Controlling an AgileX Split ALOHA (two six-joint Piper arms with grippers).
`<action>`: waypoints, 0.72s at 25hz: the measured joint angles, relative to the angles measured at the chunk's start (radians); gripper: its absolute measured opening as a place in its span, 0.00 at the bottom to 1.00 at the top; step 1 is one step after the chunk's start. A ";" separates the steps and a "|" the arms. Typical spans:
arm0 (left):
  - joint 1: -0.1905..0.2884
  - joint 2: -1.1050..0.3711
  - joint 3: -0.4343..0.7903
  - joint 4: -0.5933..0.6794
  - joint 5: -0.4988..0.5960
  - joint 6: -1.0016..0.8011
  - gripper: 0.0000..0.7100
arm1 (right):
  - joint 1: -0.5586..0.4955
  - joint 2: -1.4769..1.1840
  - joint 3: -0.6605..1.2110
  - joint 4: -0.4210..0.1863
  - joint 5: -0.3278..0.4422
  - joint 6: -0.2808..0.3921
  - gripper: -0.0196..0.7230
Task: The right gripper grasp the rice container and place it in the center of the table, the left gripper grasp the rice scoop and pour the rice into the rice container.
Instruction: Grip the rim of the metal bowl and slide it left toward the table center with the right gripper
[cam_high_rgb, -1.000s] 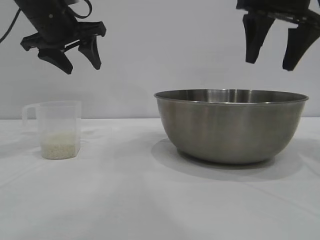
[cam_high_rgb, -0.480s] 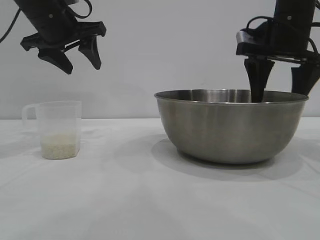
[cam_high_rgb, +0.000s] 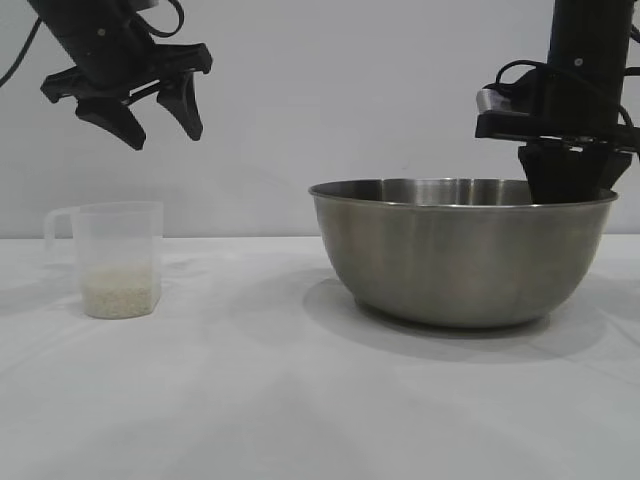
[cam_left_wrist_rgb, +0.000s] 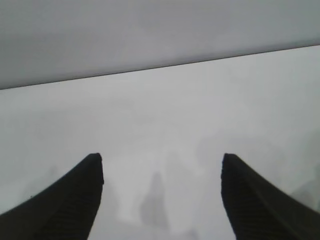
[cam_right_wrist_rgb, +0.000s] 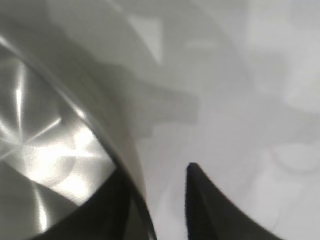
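The rice container (cam_high_rgb: 460, 255), a large steel bowl, stands on the white table (cam_high_rgb: 250, 400) at the right. My right gripper (cam_high_rgb: 565, 185) has come down over its far right rim. In the right wrist view the right gripper (cam_right_wrist_rgb: 155, 170) straddles the wall of the rice container (cam_right_wrist_rgb: 50, 125), one finger inside and one outside, closed in on the rim. The rice scoop (cam_high_rgb: 118, 260), a clear cup with a loop handle, stands at the left with a low layer of rice (cam_high_rgb: 118, 292) in it. My left gripper (cam_high_rgb: 165, 135) hangs open above the scoop, and nothing lies between its fingers in the wrist view (cam_left_wrist_rgb: 161, 157).
A plain grey wall stands behind the table. Bare white tabletop lies between the scoop and the bowl and along the front.
My right gripper has dropped from high above the bowl onto its rim, and its fingers have drawn together on the wall. The left arm, scoop and bowl have not moved.
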 joint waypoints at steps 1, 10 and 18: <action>0.000 0.000 0.000 0.000 0.000 0.000 0.59 | 0.000 0.000 0.000 0.002 0.000 -0.002 0.11; 0.000 0.000 0.000 0.000 0.002 0.000 0.59 | 0.022 0.000 -0.001 0.069 -0.001 -0.010 0.03; 0.000 0.000 0.000 0.000 0.002 0.000 0.59 | 0.122 0.000 -0.001 0.094 -0.004 -0.010 0.03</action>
